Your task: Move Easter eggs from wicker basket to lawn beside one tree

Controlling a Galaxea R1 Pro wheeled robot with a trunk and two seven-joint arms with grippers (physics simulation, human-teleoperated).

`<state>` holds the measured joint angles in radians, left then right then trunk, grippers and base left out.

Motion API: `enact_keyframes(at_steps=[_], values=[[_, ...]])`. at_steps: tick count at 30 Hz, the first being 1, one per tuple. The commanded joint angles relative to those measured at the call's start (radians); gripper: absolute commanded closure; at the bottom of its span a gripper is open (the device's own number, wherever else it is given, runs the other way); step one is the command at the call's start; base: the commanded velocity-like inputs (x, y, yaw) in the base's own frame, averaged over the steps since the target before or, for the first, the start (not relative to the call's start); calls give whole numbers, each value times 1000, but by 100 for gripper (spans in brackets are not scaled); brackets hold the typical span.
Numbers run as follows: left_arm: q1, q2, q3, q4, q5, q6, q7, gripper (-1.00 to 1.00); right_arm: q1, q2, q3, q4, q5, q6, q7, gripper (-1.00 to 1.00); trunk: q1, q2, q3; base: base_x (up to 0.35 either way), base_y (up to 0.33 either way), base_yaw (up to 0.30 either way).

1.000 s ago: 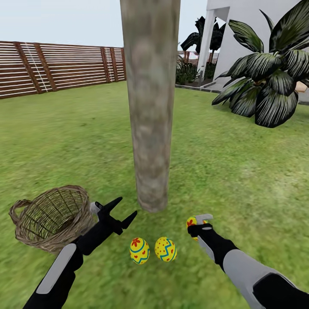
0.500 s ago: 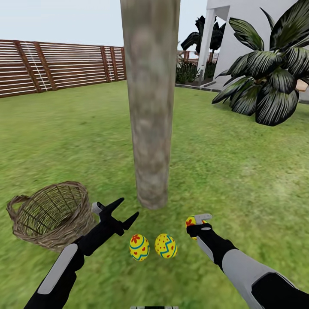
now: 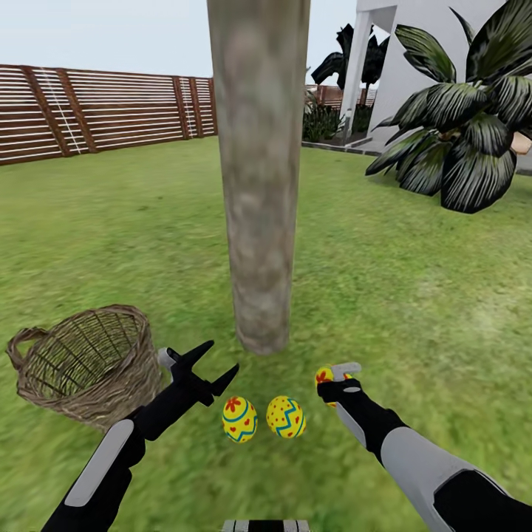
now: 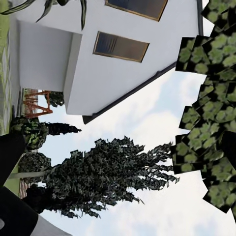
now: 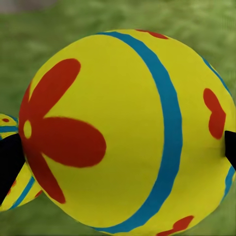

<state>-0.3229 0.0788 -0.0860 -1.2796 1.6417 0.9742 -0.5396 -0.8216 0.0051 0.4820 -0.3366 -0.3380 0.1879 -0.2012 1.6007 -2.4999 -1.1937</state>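
Since the earlier pictures the whole head view had slid a little, so the camera had moved; against the grass, the eggs, basket and tree kept their places. The right gripper (image 3: 334,378) had stayed clamped on the third egg (image 3: 324,377), low over the lawn (image 3: 414,295) and to the right of the tree (image 3: 258,177). In the right wrist view that egg (image 5: 128,132) sat between the two dark fingertips (image 5: 10,157), its red flower and blue band plain, with part of another egg at the edge. The left gripper (image 3: 209,367) had stayed with its fingers spread apart and nothing between them, just beside the basket (image 3: 81,362).

No writing or labels could be read anywhere.

Two eggs lay on the grass near the foot of the trunk: one with a red flower (image 3: 239,419), one with red dots and a blue zigzag (image 3: 285,417), close side by side. The basket stood on the grass to the left of the trunk, handle to its far left, and looked empty. A slatted wooden fence (image 3: 103,111) ran behind, a white house (image 3: 414,66) and a broad-leaved palm plant (image 3: 465,125) stood at the right. The left wrist view showed the house wall (image 4: 108,73), a dark tree (image 4: 98,177) and sky.
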Motion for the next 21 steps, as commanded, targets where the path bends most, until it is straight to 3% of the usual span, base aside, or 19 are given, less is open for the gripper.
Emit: enact_keyframes(at_steps=[1,13,16,21], values=[[-1,1,-1,1,0,2,-5,-100,-1,-1,9,-2,-7,5,-7,100,0,-1,-5,0,0,0],[-1,1,-1,-7,0,3,-6,-100,-1,-1,10,-4,-6,6,-8,100,6,-3,-51,0,0,0],[-1,1,-1,-9,0,3,-6,-100,-1,-1,28,-6,-7,5,-9,100,7,-4,-63,0,0,0],[-1,1,2,0,1,3,-8,-100,-1,0,32,-7,-7,5,-9,100,7,-4,-63,-4,-4,0]])
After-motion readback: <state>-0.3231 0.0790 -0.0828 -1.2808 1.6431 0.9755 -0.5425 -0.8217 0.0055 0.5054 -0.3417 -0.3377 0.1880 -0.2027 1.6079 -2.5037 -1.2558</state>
